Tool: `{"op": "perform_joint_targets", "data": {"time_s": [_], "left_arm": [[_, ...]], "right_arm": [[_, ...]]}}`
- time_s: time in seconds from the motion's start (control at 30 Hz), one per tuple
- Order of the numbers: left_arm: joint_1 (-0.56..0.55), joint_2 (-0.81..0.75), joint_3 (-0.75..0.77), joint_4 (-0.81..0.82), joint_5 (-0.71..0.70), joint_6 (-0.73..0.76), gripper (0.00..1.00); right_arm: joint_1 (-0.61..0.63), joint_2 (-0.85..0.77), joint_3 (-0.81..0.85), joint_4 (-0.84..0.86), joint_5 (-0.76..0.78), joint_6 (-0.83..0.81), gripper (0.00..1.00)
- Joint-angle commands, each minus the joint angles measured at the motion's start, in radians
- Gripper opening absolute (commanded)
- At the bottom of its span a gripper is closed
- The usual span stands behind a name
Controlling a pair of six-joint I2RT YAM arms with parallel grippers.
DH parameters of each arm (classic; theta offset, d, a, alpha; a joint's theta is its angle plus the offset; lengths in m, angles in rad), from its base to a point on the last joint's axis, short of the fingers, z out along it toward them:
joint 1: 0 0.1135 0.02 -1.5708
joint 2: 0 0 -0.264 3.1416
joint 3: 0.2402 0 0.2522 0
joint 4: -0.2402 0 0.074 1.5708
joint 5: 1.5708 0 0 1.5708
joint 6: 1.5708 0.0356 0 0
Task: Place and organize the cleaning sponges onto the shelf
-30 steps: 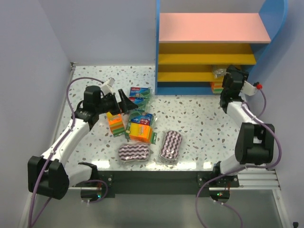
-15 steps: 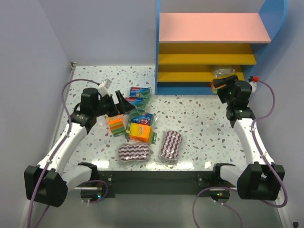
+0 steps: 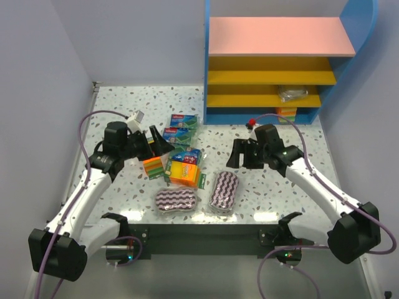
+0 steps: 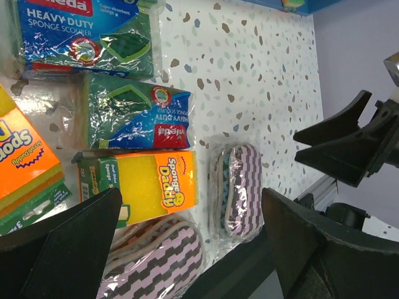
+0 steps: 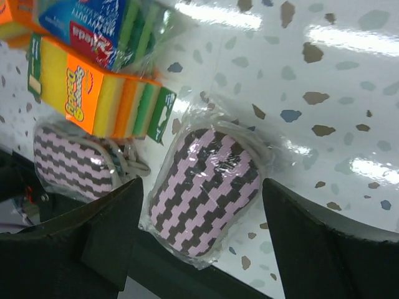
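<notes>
Right pincer [image 3: 232, 154] spread wide near purple-striped pad [image 3: 224, 192] lying lengthwise front-to-back

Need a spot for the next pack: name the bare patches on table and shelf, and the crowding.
Bare: table, far-left corner behind the left gripper; the strip between shelf and right gripper; its pink top board and upper yellow board. Crowded: the sponge packs clustered between the two grippers.

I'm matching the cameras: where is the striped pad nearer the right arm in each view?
Top external: striped pad low, just right of centre.
Left wrist: striped pad right of centre, lengthwise up the frame.
Right wrist: striped pad in the middle, tilted.
Shared landmark: Sponge Daddy pack, to its left in every view.
</notes>
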Motion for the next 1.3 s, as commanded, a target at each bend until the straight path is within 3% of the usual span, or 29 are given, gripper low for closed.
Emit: {"op": "perform_joint_targets", "data": {"time_s": [0.0, 0.2, 0.37, 0.57, 0.87, 1.07, 1.13, 1.17, 1.27], "left_arm": [[-0.006, -0.015, -0.005, 0.002, 0.013, 0.017, 1.00], [-0.007, -0.013, -0.002, -0.013, -0.031, 0.038, 1.00], [-0.006, -0.015, 0.001, -0.084, -0.103, 0.083, 1.00], [-0.006, -0.033, -0.024, -0.112, -0.118, 0.100, 1.00], [-0.006, -0.029, -0.042, -0.104, -0.105, 0.100, 1.00], [-0.006, -0.032, -0.039, -0.108, -0.100, 0.104, 1.00], [-0.006, -0.036, -0.042, -0.113, -0.100, 0.106, 1.00], [-0.006, -0.036, -0.042, -0.113, -0.100, 0.107, 1.00], [-0.006, -0.038, -0.044, -0.113, -0.097, 0.109, 1.00]], "right_arm": [[0.082, 0.011, 0.032, -0.030, -0.003, -0.095, 0.81], [0.256, 0.216, 0.172, 0.035, 0.130, -0.062, 0.81], [0.358, 0.330, 0.204, 0.190, 0.187, 0.090, 0.81], [0.443, 0.402, 0.219, 0.276, 0.268, 0.262, 0.81], [0.526, 0.499, 0.258, 0.267, 0.373, 0.392, 0.79], [0.537, 0.540, 0.259, 0.233, 0.448, 0.457, 0.61], [0.535, 0.537, 0.251, 0.232, 0.483, 0.469, 0.52], [0.535, 0.537, 0.248, 0.235, 0.486, 0.469, 0.41], [0.535, 0.546, 0.241, 0.247, 0.480, 0.460, 0.27]]}}
